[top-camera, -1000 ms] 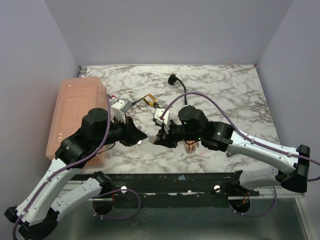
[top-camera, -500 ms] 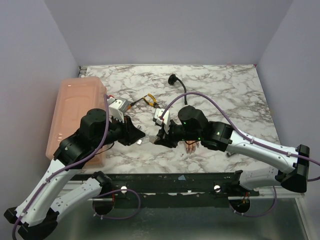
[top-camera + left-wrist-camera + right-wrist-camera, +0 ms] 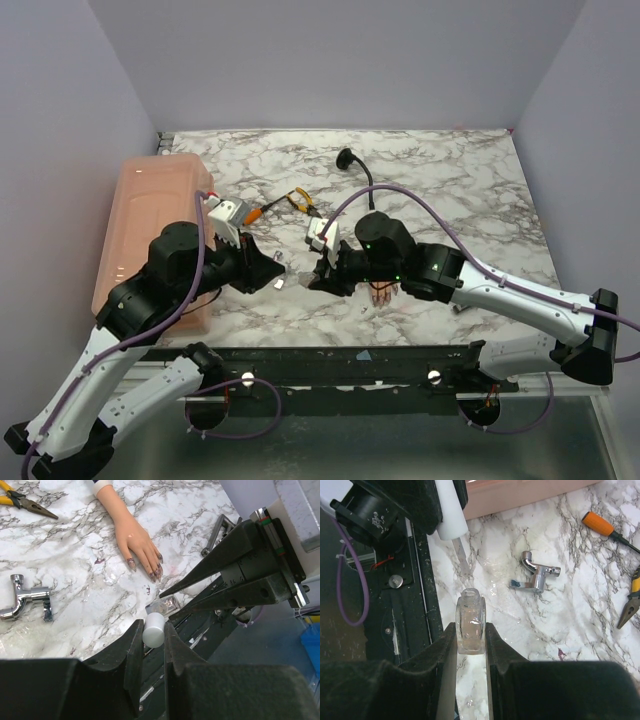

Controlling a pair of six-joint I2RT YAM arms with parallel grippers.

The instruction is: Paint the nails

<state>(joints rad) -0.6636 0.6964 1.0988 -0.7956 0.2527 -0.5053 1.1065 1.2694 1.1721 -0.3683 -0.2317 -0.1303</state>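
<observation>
The nails (image 3: 156,573), dark and purplish, tip the fingers of the mannequin hand (image 3: 132,537). The hand lies flat on the marble tabletop (image 3: 75,565), its fingers pointing toward 5 o'clock in the left wrist view. From the hand, yellow-handled pliers (image 3: 25,502) lie at 10 o'clock and a chrome fitting (image 3: 27,600) at 8 o'clock. Toward 6 o'clock, the left claw (image 3: 152,628) is clenched on a white cap (image 3: 153,636). The right claw (image 3: 470,628) grasps an uncapped clear bottle (image 3: 470,611), with the cap near its 12 o'clock.
</observation>
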